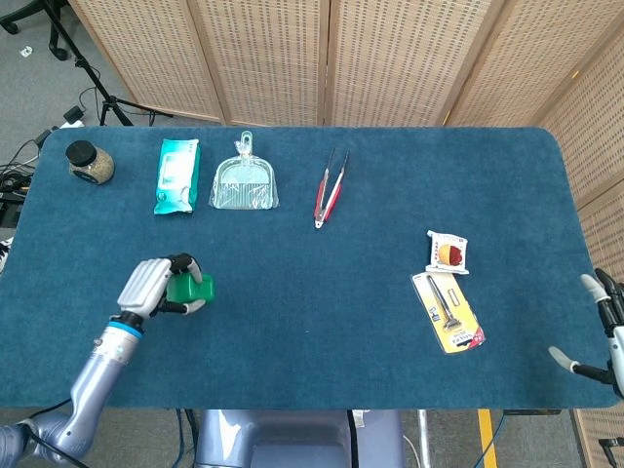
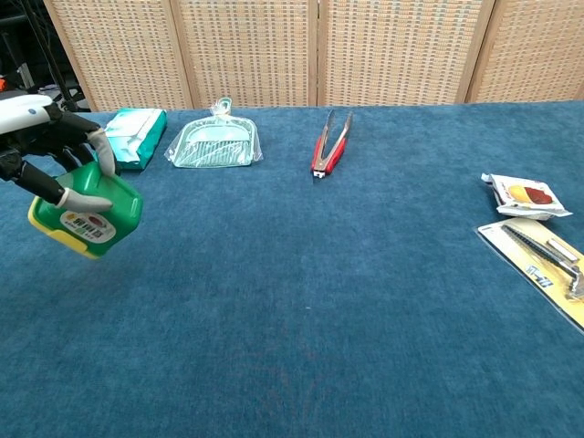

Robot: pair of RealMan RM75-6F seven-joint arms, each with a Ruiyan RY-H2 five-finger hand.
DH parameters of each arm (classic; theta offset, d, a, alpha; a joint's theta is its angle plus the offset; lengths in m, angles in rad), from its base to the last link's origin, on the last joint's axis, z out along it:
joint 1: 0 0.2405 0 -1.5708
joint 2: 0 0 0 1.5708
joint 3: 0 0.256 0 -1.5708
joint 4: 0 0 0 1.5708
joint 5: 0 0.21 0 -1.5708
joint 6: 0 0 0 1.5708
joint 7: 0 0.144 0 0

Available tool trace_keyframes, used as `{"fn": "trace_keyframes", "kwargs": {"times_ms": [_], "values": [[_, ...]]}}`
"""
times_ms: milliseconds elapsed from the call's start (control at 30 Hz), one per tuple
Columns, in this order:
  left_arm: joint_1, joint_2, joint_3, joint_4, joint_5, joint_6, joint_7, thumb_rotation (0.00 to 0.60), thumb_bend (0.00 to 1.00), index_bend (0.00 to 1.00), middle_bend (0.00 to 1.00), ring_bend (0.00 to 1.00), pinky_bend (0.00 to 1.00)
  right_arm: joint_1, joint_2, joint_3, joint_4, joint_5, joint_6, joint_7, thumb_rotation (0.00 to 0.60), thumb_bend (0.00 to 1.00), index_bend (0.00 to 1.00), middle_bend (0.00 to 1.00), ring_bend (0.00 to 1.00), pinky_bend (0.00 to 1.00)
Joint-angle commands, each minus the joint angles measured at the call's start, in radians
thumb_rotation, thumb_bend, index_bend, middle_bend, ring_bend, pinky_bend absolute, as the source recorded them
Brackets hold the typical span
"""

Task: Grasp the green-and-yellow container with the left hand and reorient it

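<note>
My left hand grips the green-and-yellow container and holds it tilted above the blue table, near the front left. Its green body with a labelled face points to the right, and its yellow end is low and toward the left in the chest view. Fingers wrap over the top and side of the container. My right hand shows only at the far right edge of the head view, off the table's corner, with fingers apart and nothing in them.
Along the back of the table lie a jar, a teal wipes pack, a clear dustpan and red tongs. A snack packet and a carded tool lie at the right.
</note>
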Motion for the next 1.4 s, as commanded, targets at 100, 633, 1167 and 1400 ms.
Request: {"fn": "trace_keyframes", "kwargs": {"times_ms": [100, 633, 1167, 1400], "values": [[0.086, -0.187, 0.03, 0.38, 0.27, 0.1, -0.52, 0.6, 0.21, 0.58, 0.5, 0.48, 0.45, -0.001, -0.001, 0.0, -0.001, 0.0, 0.002, -0.004, 0.6, 0.0, 0.02, 0.0, 0.0, 0.0], [0.091, -0.311, 0.036, 0.594, 0.278, 0.047, -0.723, 0.6, 0.15, 0.51, 0.35, 0.3, 0.4, -0.001, -0.005, 0.002, -0.002, 0.003, 0.002, -0.016, 0.6, 0.0, 0.02, 0.0, 0.0, 0.0], [0.168, -0.257, 0.044, 0.556, 0.361, 0.255, -0.687, 0.6, 0.0, 0.0, 0.0, 0.0, 0.05, -0.006, -0.004, 0.0, -0.004, -0.006, 0.014, -0.016, 0.6, 0.0, 0.02, 0.0, 0.0, 0.0], [0.182, -0.138, 0.035, 0.427, 0.387, 0.308, -0.462, 0.6, 0.0, 0.0, 0.0, 0.0, 0.0, -0.007, -0.003, 0.0, -0.006, -0.01, 0.018, -0.02, 0.6, 0.0, 0.02, 0.0, 0.0, 0.0]]}}
